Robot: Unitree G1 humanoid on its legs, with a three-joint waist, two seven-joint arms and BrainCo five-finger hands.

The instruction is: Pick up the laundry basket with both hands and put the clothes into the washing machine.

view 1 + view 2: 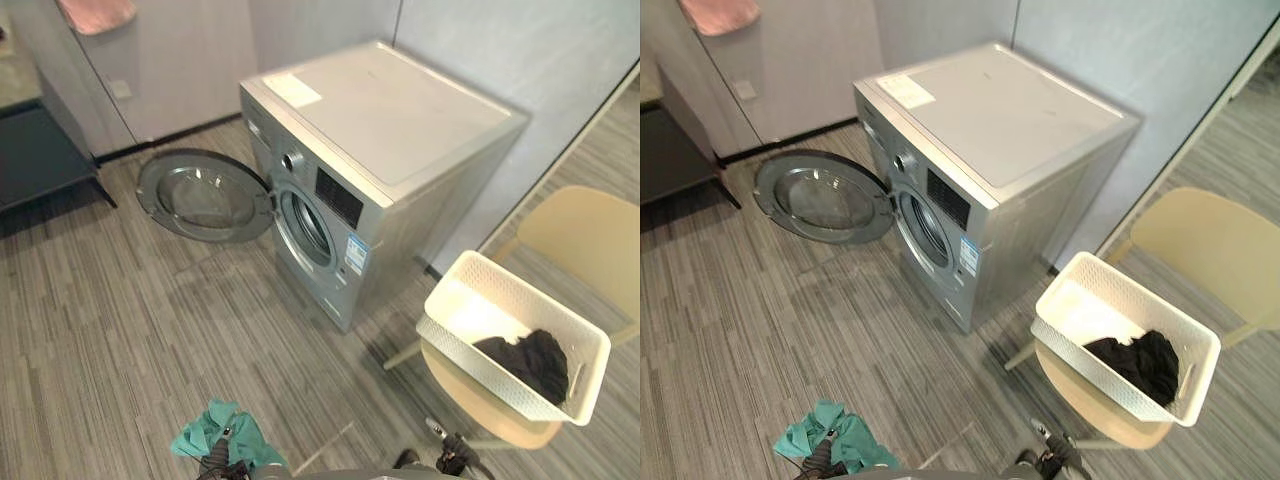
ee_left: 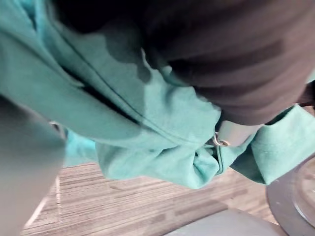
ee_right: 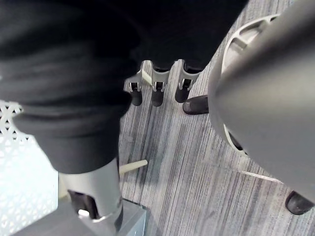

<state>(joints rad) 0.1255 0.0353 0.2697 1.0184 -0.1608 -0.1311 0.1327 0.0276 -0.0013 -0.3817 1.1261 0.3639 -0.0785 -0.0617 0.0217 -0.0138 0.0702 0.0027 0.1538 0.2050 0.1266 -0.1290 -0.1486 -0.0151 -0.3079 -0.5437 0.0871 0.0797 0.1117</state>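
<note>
My left hand's fingers are clenched on a teal cloth, low in front of me. My right hand's fingers hang released, grasping nothing. The basket sits on the chair to my right, near the washer, with dark clothes heaped at one end. The door stands wide open. I'd carry the cloth to the drum mouth and push it well inside before letting go, so nothing drapes over the lip. Then I'd take the basket with a hand on each rim, keeping it level.
</note>
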